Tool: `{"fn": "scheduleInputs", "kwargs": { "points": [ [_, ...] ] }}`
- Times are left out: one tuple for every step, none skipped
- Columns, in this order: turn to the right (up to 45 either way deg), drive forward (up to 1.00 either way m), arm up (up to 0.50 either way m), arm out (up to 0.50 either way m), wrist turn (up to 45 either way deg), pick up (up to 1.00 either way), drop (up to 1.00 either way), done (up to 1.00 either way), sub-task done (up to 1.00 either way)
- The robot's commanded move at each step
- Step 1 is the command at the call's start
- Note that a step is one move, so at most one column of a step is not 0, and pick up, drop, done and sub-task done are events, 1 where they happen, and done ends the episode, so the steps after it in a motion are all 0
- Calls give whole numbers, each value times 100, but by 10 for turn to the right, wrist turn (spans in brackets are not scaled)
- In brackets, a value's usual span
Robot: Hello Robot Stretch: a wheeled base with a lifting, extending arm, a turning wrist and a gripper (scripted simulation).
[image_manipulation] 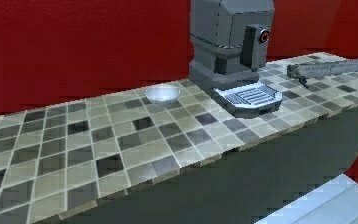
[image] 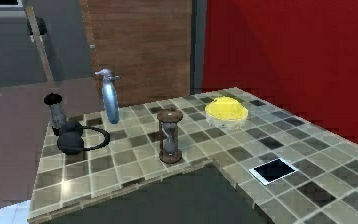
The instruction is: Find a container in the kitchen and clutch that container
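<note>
A small white bowl (image_manipulation: 163, 95) stands on the tiled countertop (image_manipulation: 107, 150) near the red wall, left of a grey coffee machine (image_manipulation: 232, 50). In the forward view a pale bowl with a yellow heap in it (image: 227, 109) sits on the tiled countertop (image: 317, 150) at the right, close to the red wall. Left of it stand a brown hourglass-shaped object (image: 170, 137), a tilted blue-grey bottle-like thing (image: 109, 95), a pair of dark headphones and a dark-topped grinder-like cylinder (image: 65, 128).
A flat dark device with a white rim (image: 273, 171) lies near the counter's inner edge. A long grey object (image_manipulation: 317, 70) lies right of the coffee machine. A wooden panel (image: 137, 45) rises behind the counter. The dark counter front (image_manipulation: 267, 170) drops below the tiles.
</note>
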Motion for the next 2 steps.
{"fn": "scheduleInputs", "kwargs": {
  "points": [
    [0,0,50,0,0,0,0,0,0],
    [0,0,38,0,0,0,0,0,0]
  ]
}}
